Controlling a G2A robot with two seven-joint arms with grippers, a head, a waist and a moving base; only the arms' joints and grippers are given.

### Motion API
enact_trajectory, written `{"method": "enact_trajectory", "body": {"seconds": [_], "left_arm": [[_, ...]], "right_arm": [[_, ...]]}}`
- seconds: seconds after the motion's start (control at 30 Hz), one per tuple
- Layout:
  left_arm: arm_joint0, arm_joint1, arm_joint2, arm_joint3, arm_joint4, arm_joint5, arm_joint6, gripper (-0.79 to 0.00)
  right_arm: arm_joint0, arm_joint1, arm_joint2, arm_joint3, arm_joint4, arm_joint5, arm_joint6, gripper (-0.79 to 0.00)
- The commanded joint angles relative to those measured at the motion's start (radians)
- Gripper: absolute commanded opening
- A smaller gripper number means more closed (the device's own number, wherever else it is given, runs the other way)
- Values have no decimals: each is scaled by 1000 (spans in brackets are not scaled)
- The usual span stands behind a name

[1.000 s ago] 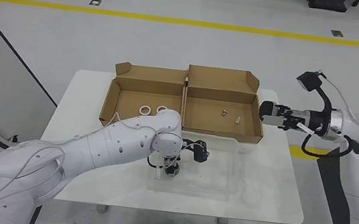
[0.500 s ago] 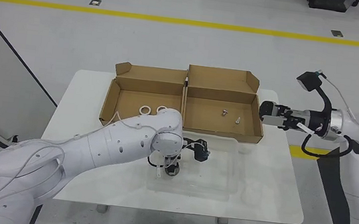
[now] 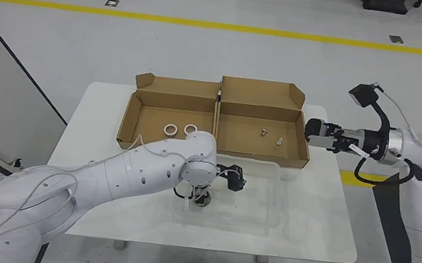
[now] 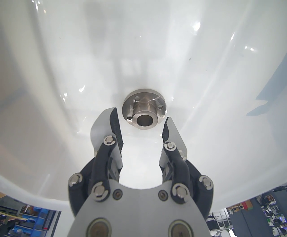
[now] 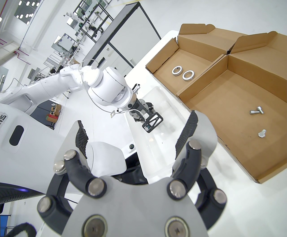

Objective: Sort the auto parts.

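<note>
Flange hub [image 4: 144, 110] lies in the tray [image 4: 56, 67]; my left hand [image 4: 140, 115] is held low, spread either side of it, ready to pinch.

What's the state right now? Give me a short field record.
Left gripper: open, fingers either side of flange, no contact seen
Flange: base down in tray
Right gripper: open, empty, beside right box
Left box: two rings
Right box: bolts
Likely next: close left gripper on flange
</note>
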Motion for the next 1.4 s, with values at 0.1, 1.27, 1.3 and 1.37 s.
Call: {"method": "enact_trajectory", "body": {"seconds": [0.1,1.27,1.3,1.37], "left_arm": [[1,-4,0,-2,7,5,-5,-394],[-93,3,0,-39,-105,13,-13,-785],[-102,5,0,-51,-111,19,-19,-785],[-122,9,0,-72,-115,36,-36,-785]], "right_arm": [[0,0,0,0,0,0,0,0],[0,0,0,0,0,0,0,0],[0,0,0,0,0,0,0,0],[0,0,0,0,0,0,0,0]]}}
